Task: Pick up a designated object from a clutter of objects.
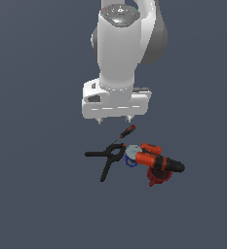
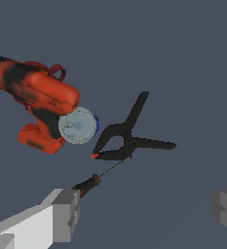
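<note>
The blue can (image 1: pixel 131 155) stands upright in the clutter, its silvery-grey lid (image 2: pixel 77 125) facing up and a sliver of blue side showing. It touches the orange-black power drill (image 1: pixel 160 163), which also shows in the wrist view (image 2: pixel 37 97). The black spring clamp (image 1: pixel 106 156) lies on the can's other side, also seen in the wrist view (image 2: pixel 127 138). My gripper (image 1: pixel 114 119) hangs open and empty above the pile, behind the can; its fingers (image 2: pixel 66 214) stand wide apart in the wrist view.
A red-handled screwdriver (image 1: pixel 125 133) lies just below my fingers, also in the wrist view (image 2: pixel 93 182). A red mug (image 1: pixel 156 177) sits under the drill, its handle (image 2: pixel 58 73) showing. The floor is plain dark grey.
</note>
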Controlling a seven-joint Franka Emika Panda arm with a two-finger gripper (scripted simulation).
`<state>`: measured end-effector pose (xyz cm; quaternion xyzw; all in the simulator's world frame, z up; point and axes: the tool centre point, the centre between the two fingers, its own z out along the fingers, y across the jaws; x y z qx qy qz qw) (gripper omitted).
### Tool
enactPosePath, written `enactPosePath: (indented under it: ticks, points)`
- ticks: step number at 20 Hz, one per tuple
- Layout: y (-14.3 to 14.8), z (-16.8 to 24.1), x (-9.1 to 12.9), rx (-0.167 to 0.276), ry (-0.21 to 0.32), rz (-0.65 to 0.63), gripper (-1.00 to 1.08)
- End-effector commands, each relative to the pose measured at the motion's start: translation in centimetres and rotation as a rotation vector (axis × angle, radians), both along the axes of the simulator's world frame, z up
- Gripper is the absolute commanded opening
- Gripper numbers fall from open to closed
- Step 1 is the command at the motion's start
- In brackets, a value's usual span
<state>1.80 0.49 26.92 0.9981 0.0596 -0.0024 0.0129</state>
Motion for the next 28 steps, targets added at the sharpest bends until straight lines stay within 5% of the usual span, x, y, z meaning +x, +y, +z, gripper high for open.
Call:
enactPosePath:
  ticks: [1, 15, 28]
  points:
    - [1.0, -1.8, 0.7, -0.001, 0.002, 0.066, 1.0]
    - [7.6, -12.7, 3.2, 0.019, 0.005, 0.46, 1.0]
    - [8.7, -15.0, 3.3, 0.026, 0.005, 0.518, 1.0]
